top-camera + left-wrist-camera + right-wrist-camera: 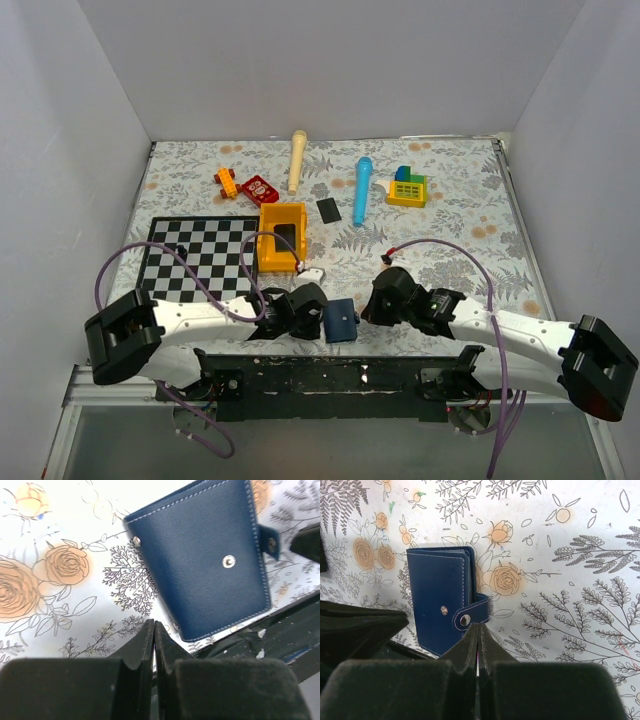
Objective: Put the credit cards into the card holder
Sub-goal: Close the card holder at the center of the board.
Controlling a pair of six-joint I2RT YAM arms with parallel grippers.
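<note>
The card holder is a closed navy-blue wallet lying near the table's front edge, between my two grippers. Its strap hangs unsnapped beside the silver stud. My left gripper is shut and empty just left of the card holder. My right gripper is shut and empty just right of the card holder, its tips close to the strap. One black credit card lies flat further back. A second dark card seems to lie in the yellow box.
A checkered board lies at the left. A cream stick, a blue cylinder, a block toy, a red piece and an orange piece sit at the back. A black bar runs along the near edge.
</note>
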